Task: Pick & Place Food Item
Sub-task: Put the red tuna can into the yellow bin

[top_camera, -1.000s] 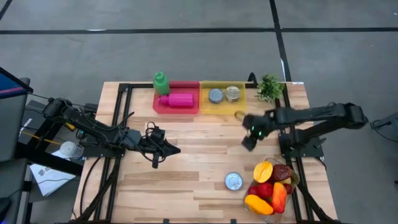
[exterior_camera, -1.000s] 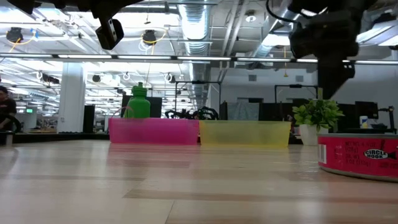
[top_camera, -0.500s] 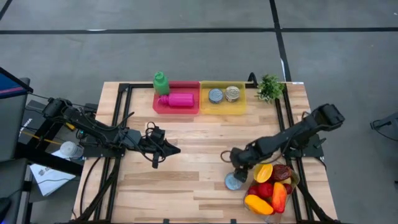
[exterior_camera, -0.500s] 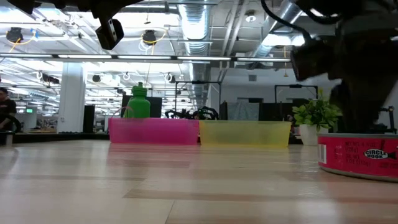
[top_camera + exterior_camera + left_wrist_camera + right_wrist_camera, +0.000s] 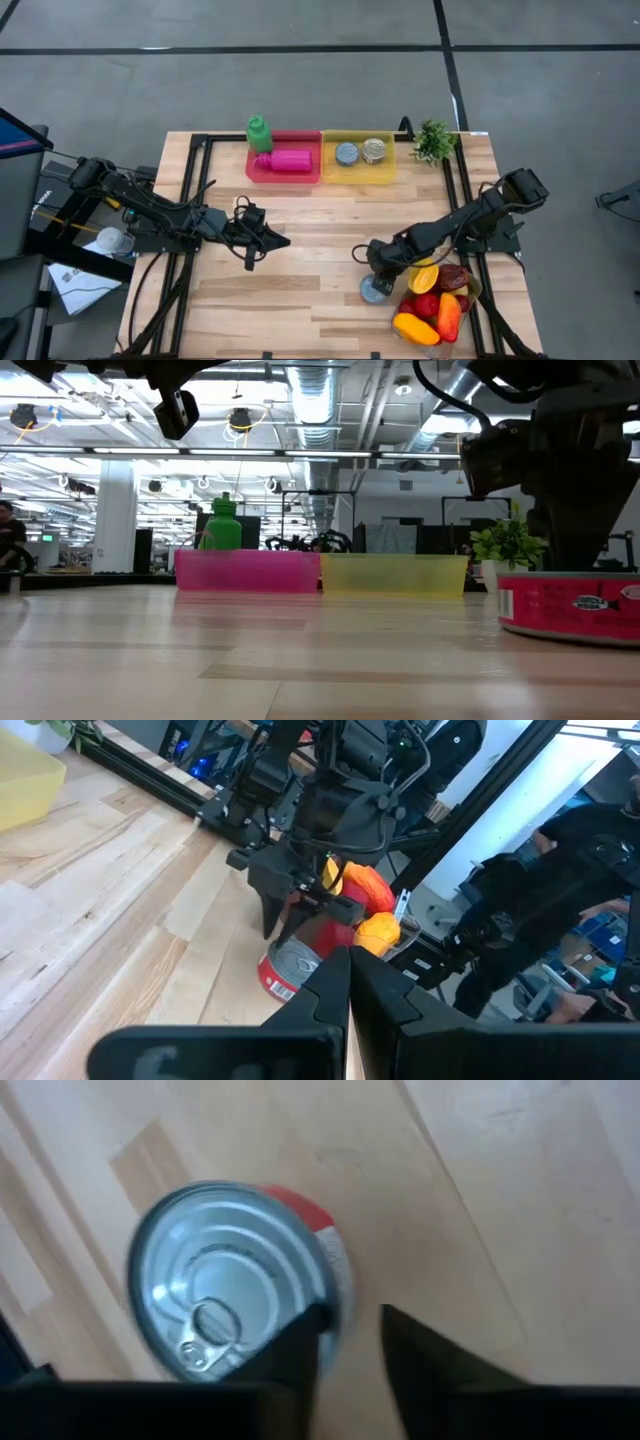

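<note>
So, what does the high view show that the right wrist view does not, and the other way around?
Only the high view shows the whole table: the pink bin, the yellow bin with two cans, the small plant, the pile of fruit and the left pincer waiting shut at the table's middle left. Only the right wrist view shows the can's pull tab and red side up close. Both show the red can and the right pincer at it.
</note>
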